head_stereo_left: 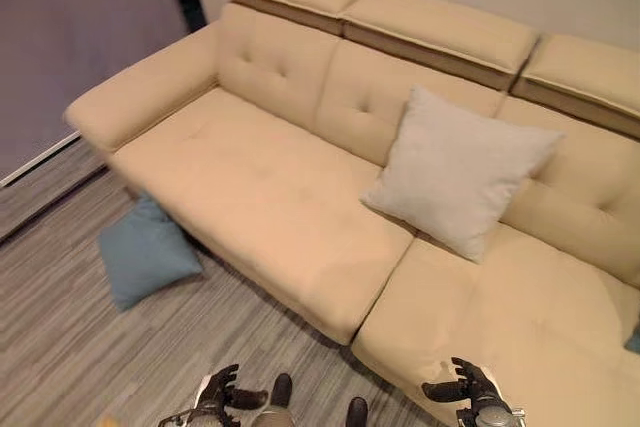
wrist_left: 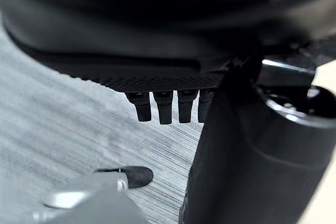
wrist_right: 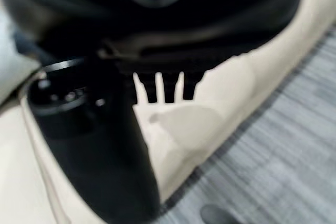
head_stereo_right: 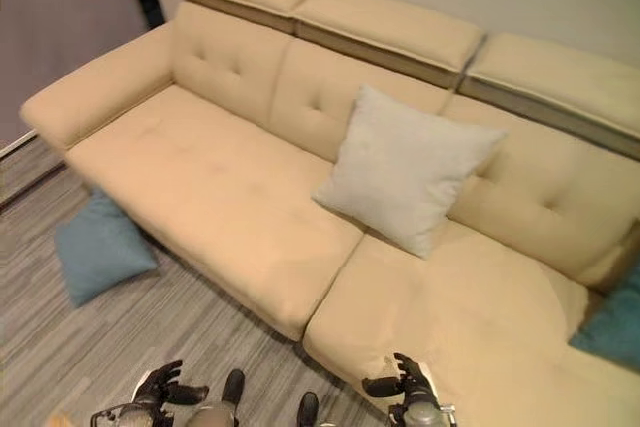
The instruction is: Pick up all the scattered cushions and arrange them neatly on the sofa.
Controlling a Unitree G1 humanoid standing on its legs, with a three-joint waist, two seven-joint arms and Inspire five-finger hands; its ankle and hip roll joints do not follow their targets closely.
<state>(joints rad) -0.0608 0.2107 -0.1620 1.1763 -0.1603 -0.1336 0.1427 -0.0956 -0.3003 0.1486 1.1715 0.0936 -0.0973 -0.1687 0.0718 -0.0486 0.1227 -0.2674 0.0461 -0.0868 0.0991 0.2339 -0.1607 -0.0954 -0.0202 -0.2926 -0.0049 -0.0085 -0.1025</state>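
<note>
White cushion (head_stereo_left: 455, 172) is sitting on the sofa (head_stereo_left: 260, 187); blue cushion (head_stereo_left: 145, 250) is lying floored, beyond left hand's (head_stereo_left: 218, 390) fingers; right hand (head_stereo_left: 465, 384) also relaxed, empty.

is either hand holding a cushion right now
No, nothing is held. Left hand and right hand hang open and empty; the blue cushion lies on the floor.

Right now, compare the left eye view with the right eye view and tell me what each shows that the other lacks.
Left eye view alone: more floor left of the sofa. Right eye view alone: most of a teal cushion on the sofa's right end, a mere sliver in the left eye. Both: the sofa, the light grey cushion against its backrest, the blue cushion on the floor, and the left hand and right hand, holding nothing.
</note>
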